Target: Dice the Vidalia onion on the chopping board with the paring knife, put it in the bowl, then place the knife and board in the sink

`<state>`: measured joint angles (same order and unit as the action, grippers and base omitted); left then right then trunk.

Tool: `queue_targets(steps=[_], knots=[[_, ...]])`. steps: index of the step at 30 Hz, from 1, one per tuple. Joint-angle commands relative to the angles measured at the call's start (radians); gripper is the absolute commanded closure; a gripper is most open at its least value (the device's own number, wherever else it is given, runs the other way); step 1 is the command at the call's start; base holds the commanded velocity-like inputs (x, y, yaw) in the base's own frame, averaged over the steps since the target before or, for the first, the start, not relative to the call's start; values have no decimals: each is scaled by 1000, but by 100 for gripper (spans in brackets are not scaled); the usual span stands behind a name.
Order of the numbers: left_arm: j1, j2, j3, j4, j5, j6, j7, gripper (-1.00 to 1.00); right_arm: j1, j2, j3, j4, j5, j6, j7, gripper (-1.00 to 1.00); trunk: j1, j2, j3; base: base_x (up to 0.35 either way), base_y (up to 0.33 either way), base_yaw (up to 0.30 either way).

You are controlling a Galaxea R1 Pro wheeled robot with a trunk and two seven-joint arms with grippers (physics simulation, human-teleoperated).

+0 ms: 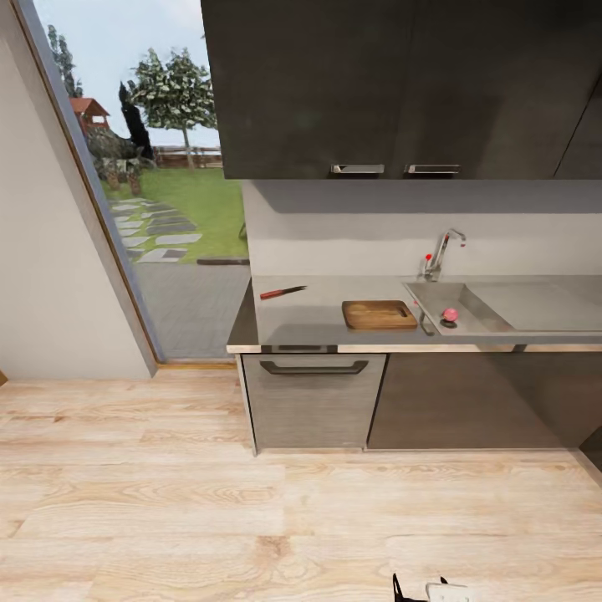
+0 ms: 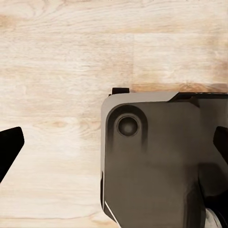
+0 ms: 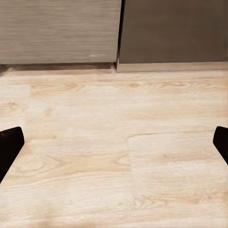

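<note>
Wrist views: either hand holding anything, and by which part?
Nothing held. Left hand and right hand are open over wood floor; the paring knife lies on the countertop.

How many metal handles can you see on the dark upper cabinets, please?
2: the left handle and the right handle, side by side along the upper cabinets' bottom edge, above the countertop. Others may lie beyond the picture's right edge.
</note>
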<state>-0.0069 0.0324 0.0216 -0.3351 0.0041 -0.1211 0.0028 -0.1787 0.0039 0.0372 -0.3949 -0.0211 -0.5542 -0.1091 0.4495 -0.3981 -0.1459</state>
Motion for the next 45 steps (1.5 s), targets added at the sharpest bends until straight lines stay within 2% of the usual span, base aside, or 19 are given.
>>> queue_targets(steps=[1, 11, 45], knots=[[-1, 0, 2, 1, 0, -3, 0, -100, -1, 0, 4, 1, -2, -3, -6, -100, 1, -2, -2, 0, 0, 0], [-1, 1, 3, 1, 0, -3, 0, -100, -1, -1, 1, 1, -5, -3, -6, -100, 1, -2, 4, 0, 0, -181], [-1, 1, 3, 1, 2, -3, 0, -100, -1, -5, -1, 1, -5, 0, -4, -100, 1, -2, 26, 0, 0, -278]])
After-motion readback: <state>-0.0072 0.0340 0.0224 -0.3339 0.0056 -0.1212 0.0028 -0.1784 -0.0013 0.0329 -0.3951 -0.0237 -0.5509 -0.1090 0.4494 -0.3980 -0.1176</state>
